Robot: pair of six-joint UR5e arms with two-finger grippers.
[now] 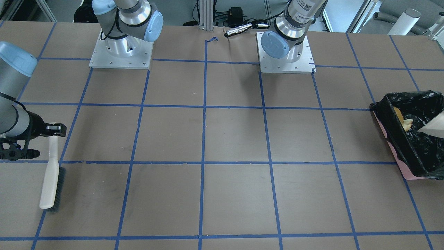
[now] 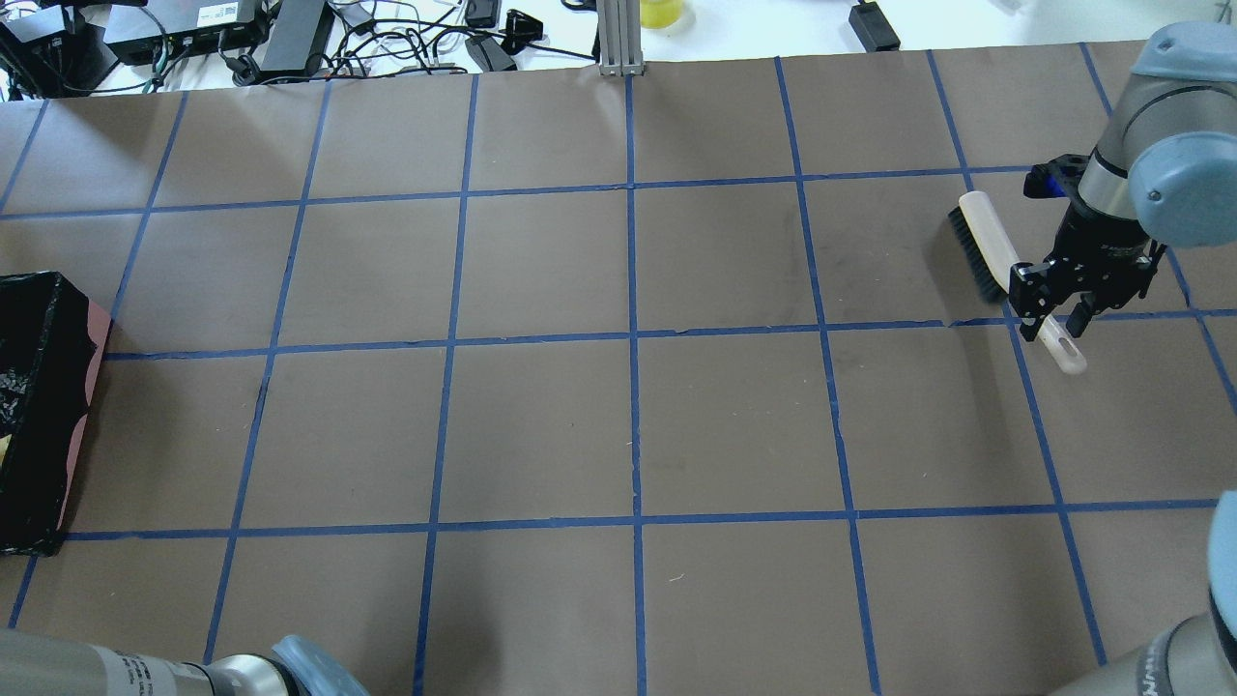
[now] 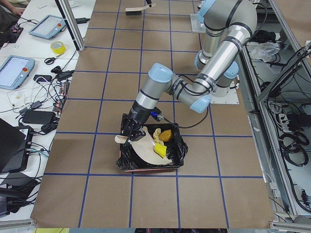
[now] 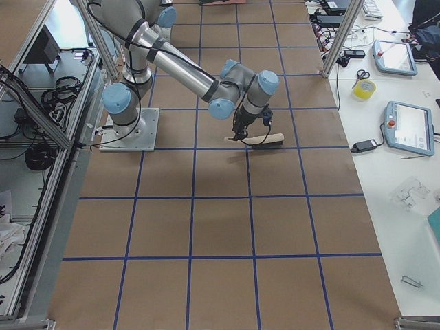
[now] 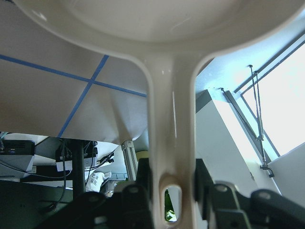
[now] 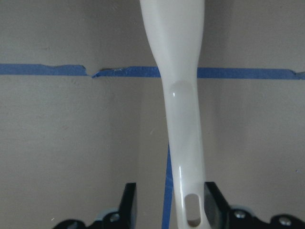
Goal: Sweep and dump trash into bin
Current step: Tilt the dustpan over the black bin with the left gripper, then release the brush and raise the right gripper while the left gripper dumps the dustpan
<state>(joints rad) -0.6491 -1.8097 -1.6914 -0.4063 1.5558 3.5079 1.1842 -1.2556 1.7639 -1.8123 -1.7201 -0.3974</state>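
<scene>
My left gripper [image 3: 129, 136] is shut on the handle of the beige dustpan [image 3: 146, 148] and holds it tilted over the pink bin [image 3: 127, 160] with its black bag. The left wrist view shows its fingers [image 5: 143, 179] clamping the handle. The yellow wedge [image 3: 159, 151] sits on the pan's low edge. The golden-brown lump [image 3: 165, 135] and the cream crescent [image 3: 157, 134] lie in the bin. My right gripper [image 2: 1053, 319] is open and straddles the handle of the white brush [image 2: 986, 251], which lies flat on the table.
The bin [image 1: 390, 146] stands at the table's end on my left, partly cut off by the overhead view's edge [image 2: 39, 387]. The brush [image 1: 50, 180] lies near the opposite end. The two arm bases [image 1: 121, 52] stand at the table's back edge.
</scene>
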